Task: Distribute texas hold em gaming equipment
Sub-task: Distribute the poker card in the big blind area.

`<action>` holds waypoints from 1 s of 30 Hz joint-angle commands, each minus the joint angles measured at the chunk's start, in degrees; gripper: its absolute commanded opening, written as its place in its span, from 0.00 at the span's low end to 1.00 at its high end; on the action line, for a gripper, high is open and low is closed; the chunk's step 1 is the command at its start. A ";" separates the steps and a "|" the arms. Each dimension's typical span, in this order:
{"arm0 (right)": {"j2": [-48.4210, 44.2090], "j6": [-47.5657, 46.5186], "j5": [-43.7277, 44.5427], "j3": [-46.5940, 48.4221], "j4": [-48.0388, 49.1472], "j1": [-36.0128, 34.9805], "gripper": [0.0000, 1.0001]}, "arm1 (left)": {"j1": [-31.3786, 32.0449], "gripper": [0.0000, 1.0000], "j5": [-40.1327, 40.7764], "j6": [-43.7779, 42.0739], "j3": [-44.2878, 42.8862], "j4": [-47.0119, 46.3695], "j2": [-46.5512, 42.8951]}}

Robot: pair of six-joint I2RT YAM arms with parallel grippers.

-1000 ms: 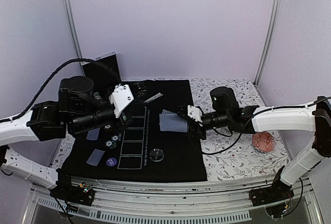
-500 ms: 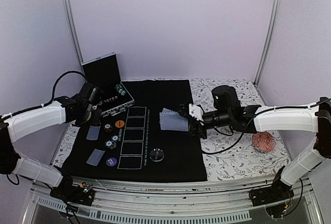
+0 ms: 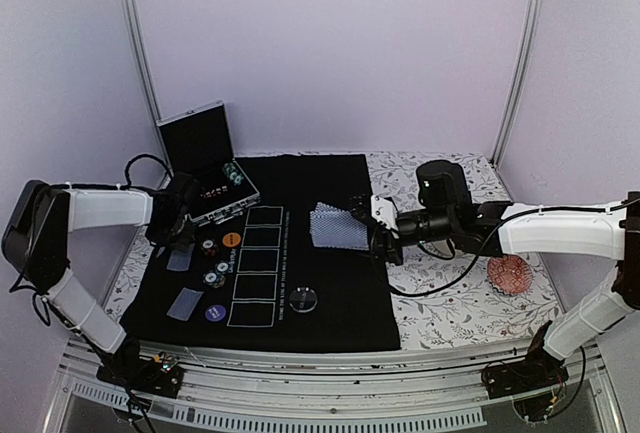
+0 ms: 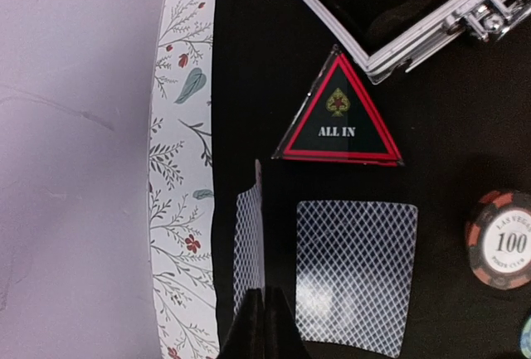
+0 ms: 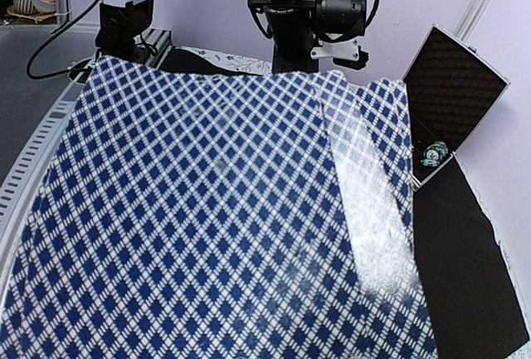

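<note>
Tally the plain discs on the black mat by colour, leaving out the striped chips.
Orange disc: 1
Purple-blue disc: 1
Clear disc: 1
Total: 3

Holds white left arm [image 3: 100, 208] bent low, black left gripper [image 4: 260, 297] pinching one lattice-backed card [image 4: 249, 235]; extends right arm [image 3: 555, 228] inward, right gripper [image 3: 372, 231] clamping fanned cards [image 3: 335, 225].
</note>
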State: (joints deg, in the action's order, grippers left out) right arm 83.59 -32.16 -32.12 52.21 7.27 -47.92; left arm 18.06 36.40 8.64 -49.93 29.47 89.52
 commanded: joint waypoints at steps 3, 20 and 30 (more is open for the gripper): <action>-1.89 -0.30 -1.53 0.47 0.47 0.26 0.36 | -0.68 0.00 -2.22 0.32 -2.72 0.50 4.74; -2.52 -0.06 -1.71 0.34 0.56 0.28 0.36 | -1.37 0.07 -9.26 -1.25 -4.03 1.06 7.21; -2.62 0.26 -1.37 0.44 0.40 0.26 0.37 | -0.94 0.13 -10.62 -1.11 -4.21 1.47 6.39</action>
State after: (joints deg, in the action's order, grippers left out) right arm 82.72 -32.34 -33.01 52.21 7.27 -47.92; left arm 17.19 27.22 7.51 -52.95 30.17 96.16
